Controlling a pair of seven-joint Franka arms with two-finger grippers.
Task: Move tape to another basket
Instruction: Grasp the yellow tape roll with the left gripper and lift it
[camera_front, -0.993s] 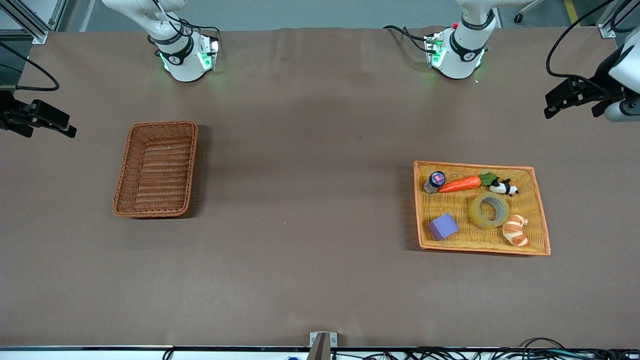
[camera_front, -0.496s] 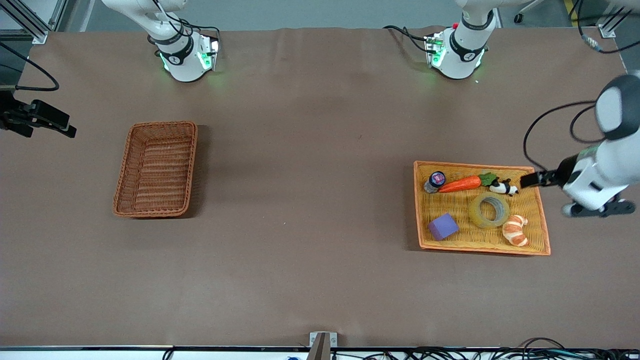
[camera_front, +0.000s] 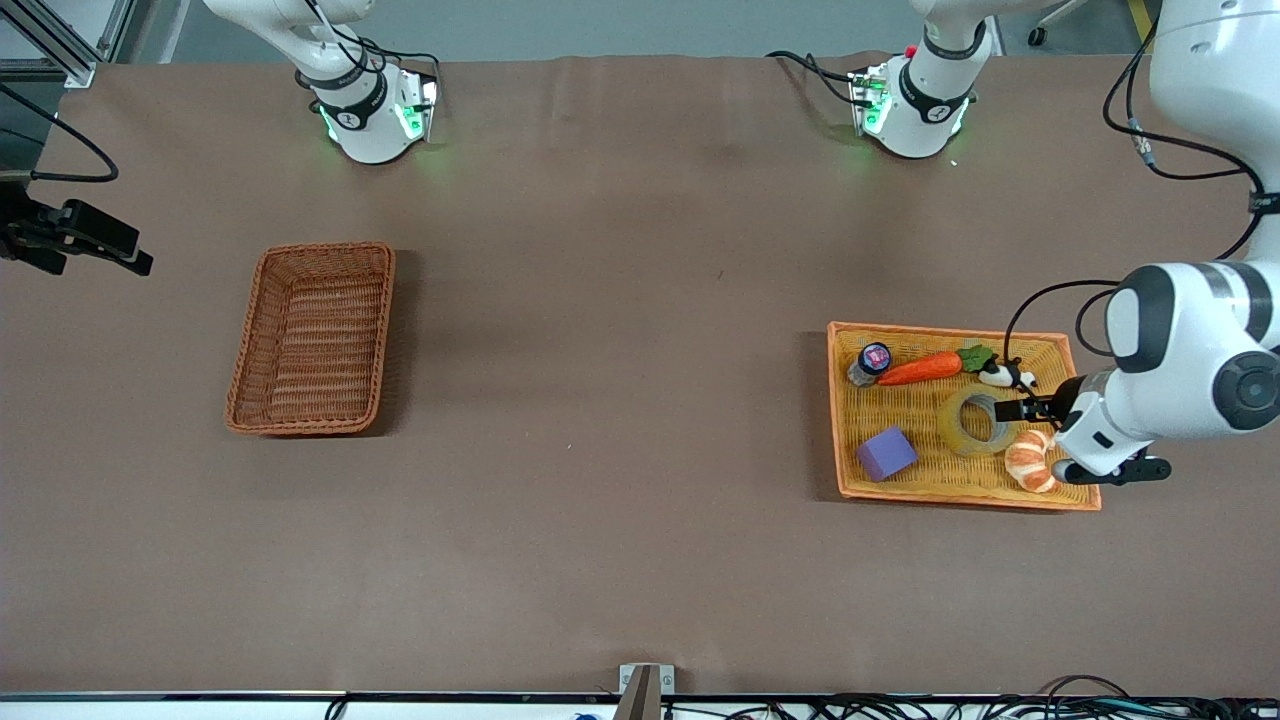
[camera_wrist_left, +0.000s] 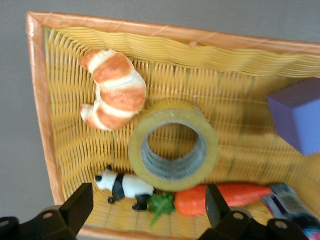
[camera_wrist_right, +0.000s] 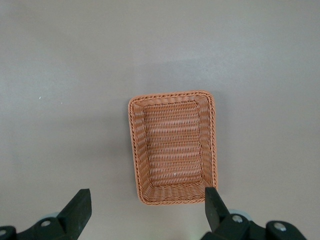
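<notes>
The tape (camera_front: 962, 425) is a yellowish ring with a grey core. It lies flat in the yellow wicker tray (camera_front: 848, 420) toward the left arm's end of the table, beside the croissant. My left gripper (camera_front: 1022, 402) is open and empty, low over the tray at the tape's edge. In the left wrist view the tape (camera_wrist_left: 212, 145) lies just ahead of the open gripper (camera_wrist_left: 150, 212). The reddish-brown basket (camera_front: 312, 425) stands empty toward the right arm's end. My right gripper (camera_front: 135, 262) waits high, open and empty (camera_wrist_right: 145, 212), with the basket (camera_wrist_right: 174, 194) below it.
The tray also holds a croissant (camera_front: 1030, 462), a toy panda (camera_front: 1005, 375), a carrot (camera_front: 920, 368), a purple block (camera_front: 886, 453) and a small jar (camera_front: 872, 362). The panda (camera_wrist_left: 125, 185) and carrot (camera_wrist_left: 225, 197) lie lower than the left fingers. The tray's orange rim (camera_wrist_left: 40, 100) is raised.
My left arm has swung in from the table's end and down over the tray, bringing its gripper to the tape. The right arm and all objects have not moved.
</notes>
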